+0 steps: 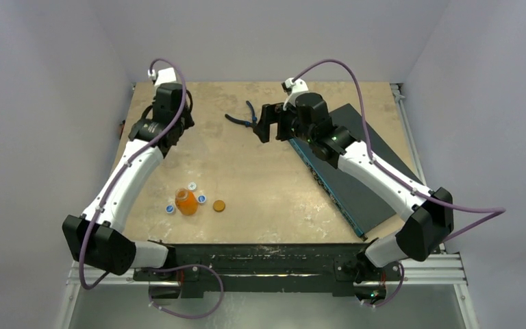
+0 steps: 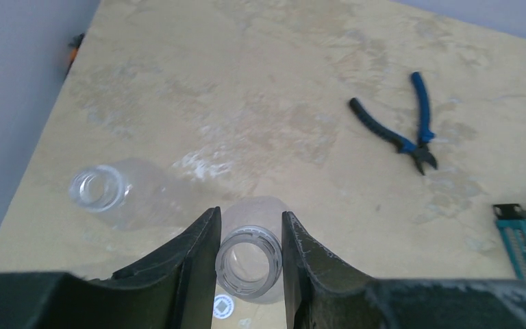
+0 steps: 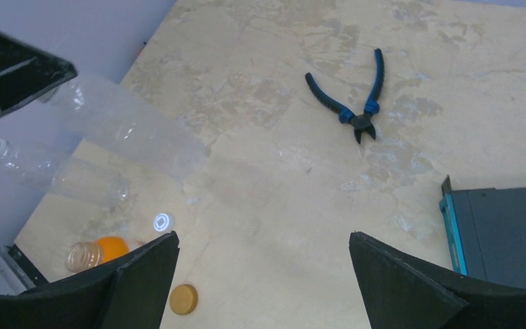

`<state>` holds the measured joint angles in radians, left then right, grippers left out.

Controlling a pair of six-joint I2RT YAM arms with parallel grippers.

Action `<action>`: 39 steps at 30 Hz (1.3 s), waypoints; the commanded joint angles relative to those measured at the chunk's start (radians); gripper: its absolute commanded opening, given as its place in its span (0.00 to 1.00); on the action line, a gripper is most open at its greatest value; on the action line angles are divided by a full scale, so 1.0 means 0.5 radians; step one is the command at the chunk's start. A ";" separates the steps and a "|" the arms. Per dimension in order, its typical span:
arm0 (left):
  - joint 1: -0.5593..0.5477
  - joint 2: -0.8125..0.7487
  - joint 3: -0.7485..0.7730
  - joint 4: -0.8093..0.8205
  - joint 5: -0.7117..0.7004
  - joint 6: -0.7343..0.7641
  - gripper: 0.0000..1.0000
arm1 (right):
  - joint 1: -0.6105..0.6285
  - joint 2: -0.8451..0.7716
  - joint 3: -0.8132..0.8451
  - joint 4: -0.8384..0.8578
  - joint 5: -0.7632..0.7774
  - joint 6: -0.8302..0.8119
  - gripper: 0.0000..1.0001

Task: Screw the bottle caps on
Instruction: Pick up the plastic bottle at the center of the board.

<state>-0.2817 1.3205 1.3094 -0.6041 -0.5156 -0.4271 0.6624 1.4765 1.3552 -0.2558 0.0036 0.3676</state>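
My left gripper point(image 2: 250, 233) is shut on the open neck of a clear bottle point(image 2: 248, 264); in the right wrist view this bottle point(image 3: 133, 130) hangs tilted from it. A second clear bottle point(image 2: 99, 188) with no cap stands beside it on the left. A whitish cap point(image 2: 223, 306) lies below the held neck. The small orange bottle point(image 1: 187, 202) stands uncapped at the front left with three blue-white caps point(image 1: 202, 199) around it and the orange-brown cap point(image 1: 219, 205) to its right. My right gripper point(image 3: 264, 274) is wide open and empty, high above the table's middle.
Blue-handled pliers point(image 1: 243, 118) lie at the back centre, just left of my right gripper point(image 1: 266, 127). A dark board with a teal edge point(image 1: 356, 171) lies diagonally on the right side. A grey wall borders the table on the left.
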 commanded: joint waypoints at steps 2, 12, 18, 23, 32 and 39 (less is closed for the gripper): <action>0.008 0.238 0.444 -0.048 0.705 0.194 0.00 | 0.055 -0.038 -0.062 0.306 -0.245 -0.169 0.99; 0.005 0.364 0.787 -0.211 1.635 0.202 0.00 | 0.151 -0.075 -0.310 0.585 -0.545 -0.452 0.99; 0.004 0.315 0.781 -0.228 1.825 0.190 0.00 | 0.172 -0.044 -0.389 0.610 -0.478 -0.543 0.99; 0.004 0.331 0.851 -0.322 1.829 0.219 0.00 | 0.172 0.014 -0.436 0.669 -0.422 -0.582 0.99; 0.004 0.302 0.906 -0.341 1.873 0.193 0.00 | 0.172 0.063 -0.468 0.689 -0.499 -0.632 0.97; 0.005 0.276 0.861 -0.287 1.913 0.153 0.00 | 0.172 0.082 -0.498 0.733 -0.592 -0.589 0.90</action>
<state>-0.2817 1.5028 1.7164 -0.7795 0.4004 -0.3374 0.7452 1.5192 1.1168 0.0490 -0.2489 0.0784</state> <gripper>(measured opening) 0.331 0.919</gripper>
